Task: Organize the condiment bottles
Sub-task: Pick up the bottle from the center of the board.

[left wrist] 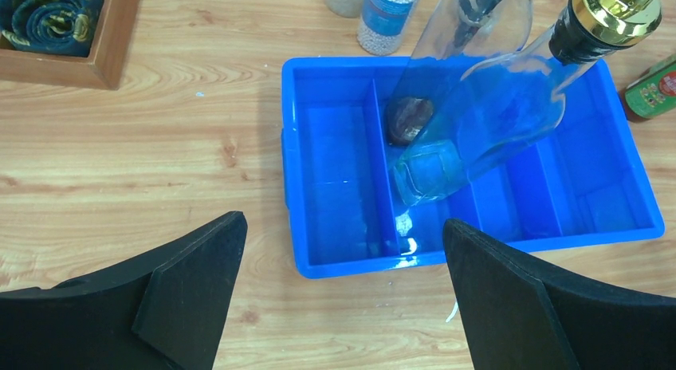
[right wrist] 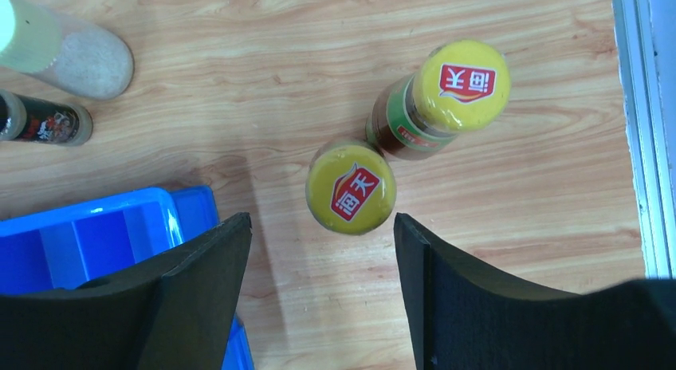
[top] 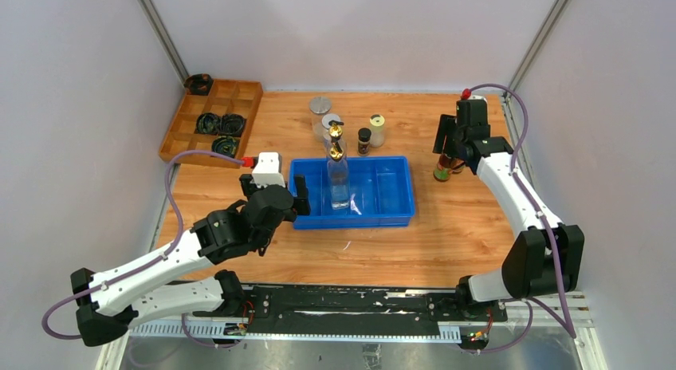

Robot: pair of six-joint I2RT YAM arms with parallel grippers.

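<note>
A tall clear gold-spouted bottle (top: pixel 339 179) stands in the blue divided bin (top: pixel 391 214). In the left wrist view the bottle (left wrist: pixel 486 123) leans across the frame, with a second clear glass shape (left wrist: pixel 470 27) behind it. My left gripper (top: pixel 301 198) is open and empty at the bin's left front corner (left wrist: pixel 343 250). Two dark yellow-capped sauce bottles (right wrist: pixel 351 187) (right wrist: pixel 462 84) stand right of the bin. My right gripper (right wrist: pixel 323 230) is open above them, with the nearer cap just ahead of its fingertips. Behind the bin stand silver-lidded jars (top: pixel 320 105), a cream-lidded jar (top: pixel 376 129) and a small black-capped bottle (top: pixel 364 140).
A wooden divided tray (top: pixel 211 119) with dark patterned rolled cloths sits at the back left. Grey walls close the table on three sides, and a metal rail (right wrist: pixel 642 131) runs along the right edge near the sauce bottles.
</note>
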